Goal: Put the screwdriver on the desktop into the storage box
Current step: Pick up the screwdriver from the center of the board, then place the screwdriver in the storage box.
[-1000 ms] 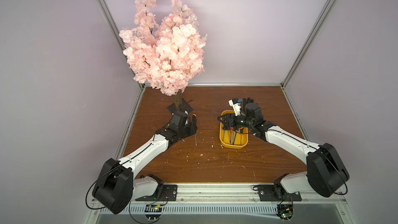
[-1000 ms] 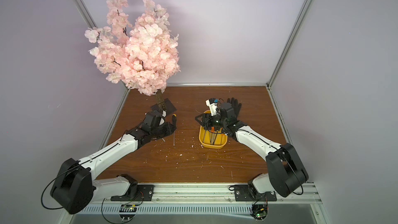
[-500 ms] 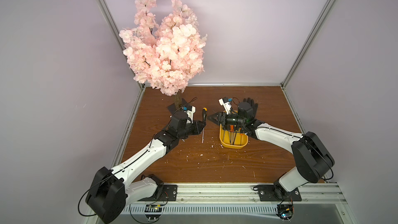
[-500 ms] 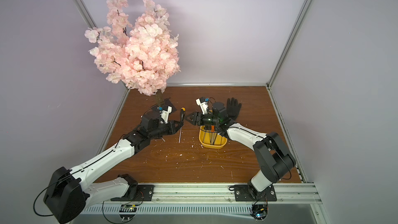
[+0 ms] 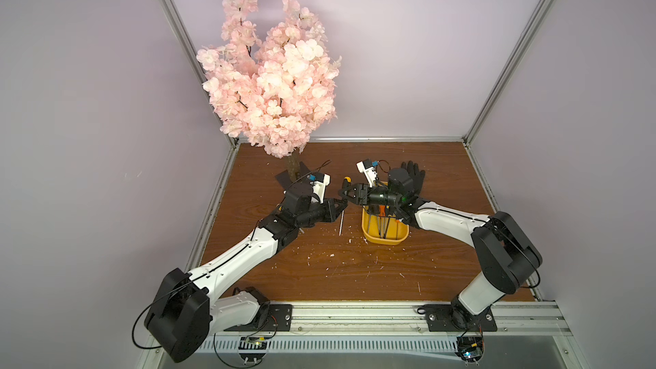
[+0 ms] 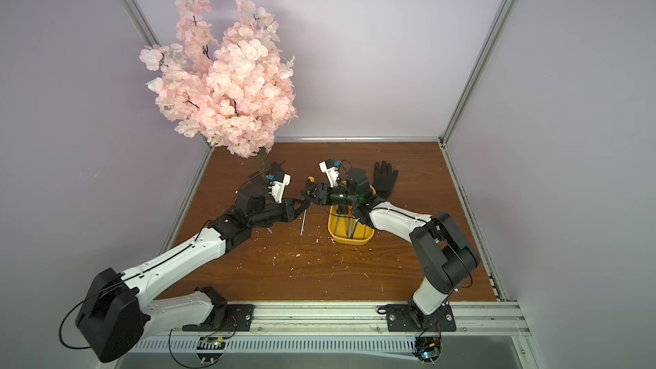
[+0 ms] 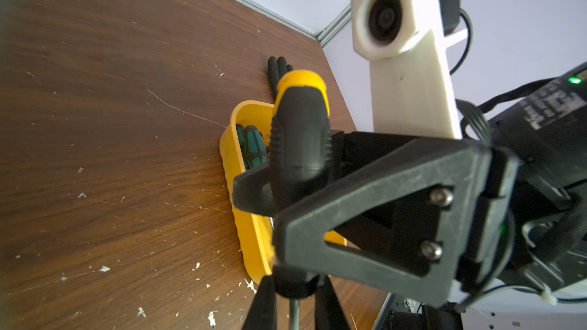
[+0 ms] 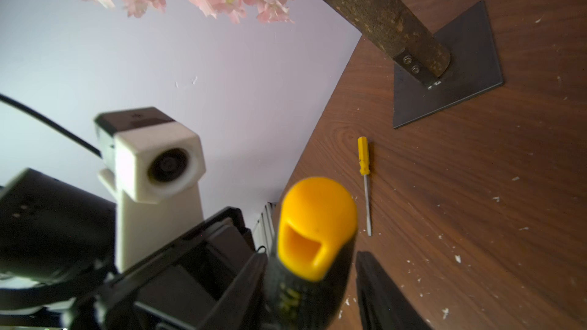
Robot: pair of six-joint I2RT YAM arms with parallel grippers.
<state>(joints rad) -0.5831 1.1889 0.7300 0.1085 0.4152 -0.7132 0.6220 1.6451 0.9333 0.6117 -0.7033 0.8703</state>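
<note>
A screwdriver (image 5: 341,223) with a black handle and yellow cap (image 7: 298,141) hangs upright over the desktop (image 5: 337,271), shaft down, just left of the yellow storage box (image 5: 385,239). My left gripper (image 5: 342,205) is shut on its collar below the handle (image 7: 292,280). My right gripper (image 5: 346,191) reaches in from over the box, its fingers (image 8: 244,280) closed in on the handle from both sides. The box (image 7: 251,242) holds several screwdrivers. A small yellow screwdriver (image 8: 363,160) lies on the desktop near the tree's base.
A pink blossom tree (image 5: 269,90) stands at the back left on a dark base plate (image 8: 444,90). A black glove (image 5: 413,175) lies behind the box. White flecks dot the board, and aluminium rails edge it.
My left arm lifted the screwdriver and carried it right toward the box. My right gripper swung left from over the box to the handle and closed around it.
</note>
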